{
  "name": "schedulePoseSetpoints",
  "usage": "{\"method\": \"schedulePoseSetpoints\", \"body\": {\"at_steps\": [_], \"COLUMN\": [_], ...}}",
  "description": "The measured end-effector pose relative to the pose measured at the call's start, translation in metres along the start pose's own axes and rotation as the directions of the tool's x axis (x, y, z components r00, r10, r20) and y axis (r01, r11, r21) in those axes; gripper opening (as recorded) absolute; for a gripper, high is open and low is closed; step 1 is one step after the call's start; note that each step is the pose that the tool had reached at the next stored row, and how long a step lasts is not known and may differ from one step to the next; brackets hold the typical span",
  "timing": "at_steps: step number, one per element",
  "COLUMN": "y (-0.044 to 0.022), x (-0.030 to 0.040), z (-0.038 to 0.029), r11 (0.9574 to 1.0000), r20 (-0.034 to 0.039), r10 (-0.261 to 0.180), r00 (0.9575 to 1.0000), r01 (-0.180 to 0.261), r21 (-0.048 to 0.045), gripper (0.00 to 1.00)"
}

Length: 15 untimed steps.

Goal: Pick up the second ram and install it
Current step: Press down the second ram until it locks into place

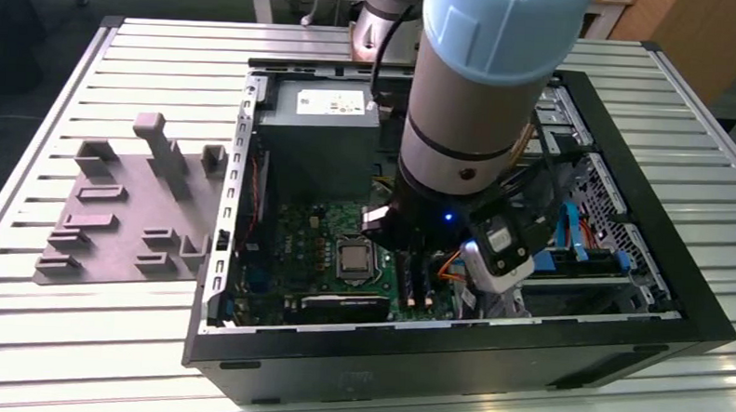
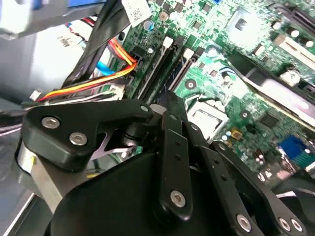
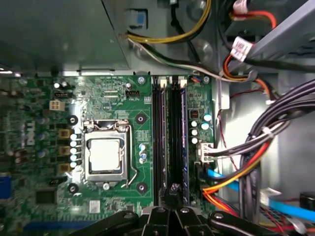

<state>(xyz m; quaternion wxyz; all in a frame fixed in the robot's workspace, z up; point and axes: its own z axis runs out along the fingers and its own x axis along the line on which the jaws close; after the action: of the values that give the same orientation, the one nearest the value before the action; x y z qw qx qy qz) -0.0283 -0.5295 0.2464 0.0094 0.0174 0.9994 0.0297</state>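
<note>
— Where's the arm [image 1: 472,99]?

— Reaching down into the open computer case [image 1: 461,368], which sits on the slatted metal table [image 1: 39,341]. Wrist low over the green motherboard [image 3: 49,123].

— And the pincer [image 3: 173,189]?

— Over the middle of the long black memory slots [image 3: 157,137], beside the processor socket [image 3: 106,155]. Seen in both wrist views, with its tip [image 2: 167,105] touching or almost touching the slots.

— Open, closed, gripping?

— Closed, but whether gripping, cannot tell. Black linkages in the way, and the tip too dark against the slots.

— Any sign of the second ram?

— Nothing sure. Only a thin bluish strip [image 3: 183,123] standing on edge in the slot nearest the cables, running the slot's whole length. Could be a memory stick, but cannot tell which one. No telling, either, whether the pincer has anything at its tip.

— Around the slots?

— A bundle of orange, yellow and red cables [image 2: 93,83] just beside them, on the side away from the socket. Blue cable and black leads close by as well.

— Rest of the case?

— Grey power supply [image 1: 316,120] at the far end in the exterior view, well apart from the pincer.

— Outside the case?

— A grey moulded holder [image 1: 119,214] lying flat on the table, towards the exterior view's left, just beside the case wall.
</note>
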Motion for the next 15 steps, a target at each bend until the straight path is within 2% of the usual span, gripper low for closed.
{"method": "schedulePoseSetpoints", "body": {"at_steps": [4, 8, 15], "y": [0.0008, 0.0022, 0.0154], "x": [-0.0003, -0.0003, 0.0002], "z": [-0.0142, -0.0144, -0.0133], "r11": [1.0, 1.0, 1.0], "r20": [-0.0001, 0.0, 0.0002], "r10": [0.0, 0.0, 0.0], "r00": [1.0, 1.0, 1.0], "r01": [0.0, 0.0, 0.0], "r21": [0.0003, 0.0002, 0.0], "gripper": [0.11, 0.11, 0.11]}}
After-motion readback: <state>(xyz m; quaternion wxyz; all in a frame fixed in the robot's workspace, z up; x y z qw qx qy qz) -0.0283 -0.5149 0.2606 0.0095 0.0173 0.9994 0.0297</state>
